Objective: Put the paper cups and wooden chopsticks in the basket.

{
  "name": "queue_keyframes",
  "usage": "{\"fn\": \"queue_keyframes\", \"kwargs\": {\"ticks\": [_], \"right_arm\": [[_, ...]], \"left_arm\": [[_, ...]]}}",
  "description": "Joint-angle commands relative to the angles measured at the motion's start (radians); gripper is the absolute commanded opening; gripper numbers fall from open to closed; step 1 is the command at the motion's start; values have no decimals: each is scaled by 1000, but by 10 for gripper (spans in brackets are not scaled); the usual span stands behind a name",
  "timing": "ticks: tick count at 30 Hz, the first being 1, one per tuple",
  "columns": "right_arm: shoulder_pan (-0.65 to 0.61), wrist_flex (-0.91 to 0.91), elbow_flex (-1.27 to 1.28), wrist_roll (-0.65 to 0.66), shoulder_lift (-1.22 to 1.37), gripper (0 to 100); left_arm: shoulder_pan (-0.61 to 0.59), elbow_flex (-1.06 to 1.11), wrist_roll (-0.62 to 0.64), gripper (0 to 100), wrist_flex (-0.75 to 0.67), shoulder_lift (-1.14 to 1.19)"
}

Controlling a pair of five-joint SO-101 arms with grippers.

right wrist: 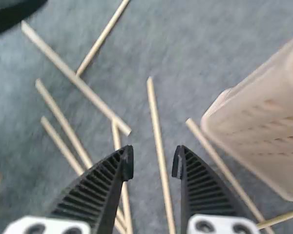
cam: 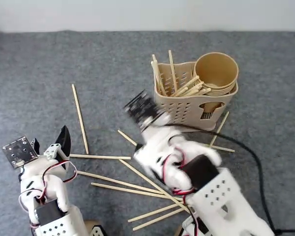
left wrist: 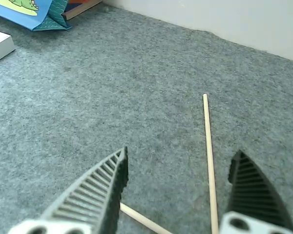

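Grey-covered counter [cam: 49,64] under all items. Perforated beige basket [cam: 187,112] upright toward the far right of the counter. Stack of paper cups [cam: 216,73] nested in the basket's right side. Bundle of wooden chopsticks [cam: 184,87] standing and leaning in its left side. Right end effector [right wrist: 152,163] well above the counter just beside the basket's front wall, blurred from above, apparently not touching it. Fingers slightly parted, pinching nothing, with one stray chopstick [right wrist: 158,146] visible on the counter through the gap. Left end effector [left wrist: 180,161] at the near left, well apart from the basket. Fingers spread wide, empty, with two chopsticks lying on the counter beside the fingers. Further loose chopsticks [cam: 123,186] scattered flat on the counter between the two arms and in front of the basket, several crossing
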Motion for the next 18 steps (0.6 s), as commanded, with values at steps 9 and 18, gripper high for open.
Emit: {"fn": "queue_keyframes", "kwargs": {"ticks": [9, 18], "right_arm": [[-173, -116, 74, 6, 403, 144], [-240, -217, 74, 2, 621, 178]], "left_arm": [[-2, -12, -9, 316, 8, -15], [-2, -12, -9, 316, 8, -15]]}}
